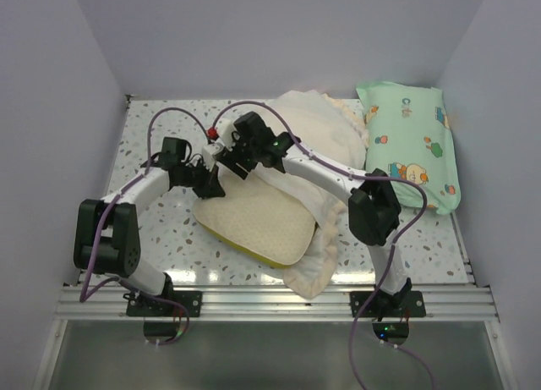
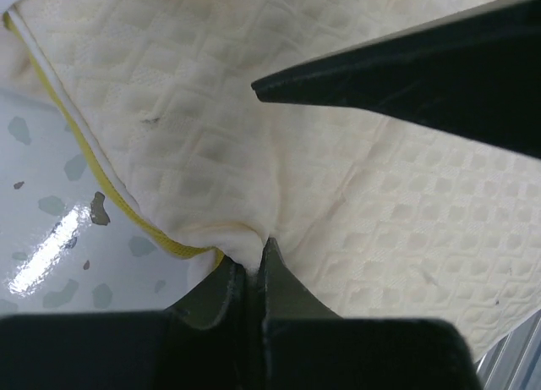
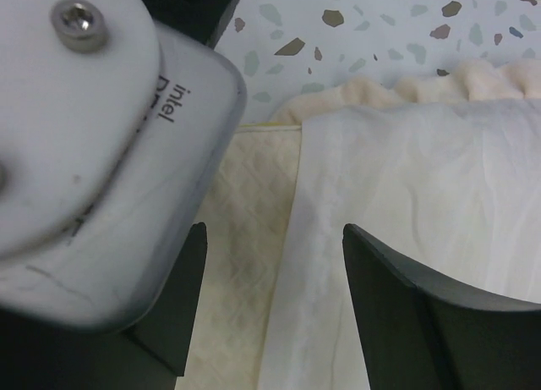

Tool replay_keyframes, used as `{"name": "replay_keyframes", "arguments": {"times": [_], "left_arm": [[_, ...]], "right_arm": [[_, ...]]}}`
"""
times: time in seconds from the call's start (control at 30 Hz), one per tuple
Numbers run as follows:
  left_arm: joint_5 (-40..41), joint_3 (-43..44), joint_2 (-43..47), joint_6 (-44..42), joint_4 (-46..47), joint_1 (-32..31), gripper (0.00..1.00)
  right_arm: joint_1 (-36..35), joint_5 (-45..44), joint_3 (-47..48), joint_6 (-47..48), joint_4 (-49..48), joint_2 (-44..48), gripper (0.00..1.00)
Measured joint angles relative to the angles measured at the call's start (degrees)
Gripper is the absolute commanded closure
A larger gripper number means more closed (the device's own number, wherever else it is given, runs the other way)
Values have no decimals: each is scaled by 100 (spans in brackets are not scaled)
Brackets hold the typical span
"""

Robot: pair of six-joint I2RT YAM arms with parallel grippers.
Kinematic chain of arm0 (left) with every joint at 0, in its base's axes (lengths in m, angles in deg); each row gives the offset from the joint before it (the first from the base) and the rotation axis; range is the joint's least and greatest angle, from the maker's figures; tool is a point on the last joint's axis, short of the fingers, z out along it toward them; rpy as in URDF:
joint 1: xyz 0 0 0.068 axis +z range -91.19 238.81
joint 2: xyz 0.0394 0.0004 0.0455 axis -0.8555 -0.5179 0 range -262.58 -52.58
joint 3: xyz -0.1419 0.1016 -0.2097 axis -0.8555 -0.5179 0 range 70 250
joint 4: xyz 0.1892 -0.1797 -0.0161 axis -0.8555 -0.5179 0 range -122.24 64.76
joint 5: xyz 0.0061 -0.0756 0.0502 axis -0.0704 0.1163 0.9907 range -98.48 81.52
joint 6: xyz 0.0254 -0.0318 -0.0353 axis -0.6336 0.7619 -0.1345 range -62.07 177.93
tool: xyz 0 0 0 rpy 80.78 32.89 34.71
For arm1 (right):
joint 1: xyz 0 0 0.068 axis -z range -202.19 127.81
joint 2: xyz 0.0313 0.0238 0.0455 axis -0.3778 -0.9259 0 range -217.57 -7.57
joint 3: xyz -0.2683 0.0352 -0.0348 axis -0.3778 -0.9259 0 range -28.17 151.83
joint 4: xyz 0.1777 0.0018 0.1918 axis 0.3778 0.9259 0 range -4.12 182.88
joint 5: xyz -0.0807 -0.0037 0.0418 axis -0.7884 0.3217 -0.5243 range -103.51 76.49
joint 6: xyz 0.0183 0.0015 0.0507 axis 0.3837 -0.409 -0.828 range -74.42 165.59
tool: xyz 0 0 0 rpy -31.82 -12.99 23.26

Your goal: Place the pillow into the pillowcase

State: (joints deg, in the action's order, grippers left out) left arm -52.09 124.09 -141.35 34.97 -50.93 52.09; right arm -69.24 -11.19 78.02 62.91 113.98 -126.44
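Note:
The pale cream-yellow quilted pillow (image 1: 254, 225) lies at the table's middle front, its yellow edge showing. The pillowcase (image 1: 317, 132) shows its cream face and ruffled trim (image 1: 313, 267), and it lies over the pillow's right side. My left gripper (image 1: 210, 184) is shut on the pillow's edge near the far left corner. In the left wrist view the fingertips (image 2: 252, 256) pinch a fold of the pillow (image 2: 211, 111). My right gripper (image 1: 235, 163) is open just above, its jaws (image 3: 275, 233) straddling the pillowcase's edge (image 3: 406, 178) and the pillow (image 3: 237, 238).
A mint-green cartoon-print pillow (image 1: 414, 145) lies at the back right. The speckled tabletop (image 1: 161, 229) is walled on three sides. The left wrist's white camera housing (image 3: 84, 136) is close beside my right gripper. The metal rail (image 1: 270, 301) runs along the front edge.

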Motion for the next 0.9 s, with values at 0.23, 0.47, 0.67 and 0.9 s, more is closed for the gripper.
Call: {"name": "replay_keyframes", "arguments": {"times": [0.23, 0.47, 0.67, 0.9], "left_arm": [[-55, -201, 31, 474, 302, 61, 100], [-278, -234, 35, 579, 387, 170, 100], [-470, -232, 42, 337, 376, 173, 100], [-538, -232, 39, 391, 428, 188, 100]], "right_arm": [[9, -31, -166, 87, -542, -90, 37], [164, -24, -763, 42, -1071, -74, 37], [557, -33, -1147, 44, -1274, -74, 52], [562, 33, -1106, -28, -1344, -76, 100]]}}
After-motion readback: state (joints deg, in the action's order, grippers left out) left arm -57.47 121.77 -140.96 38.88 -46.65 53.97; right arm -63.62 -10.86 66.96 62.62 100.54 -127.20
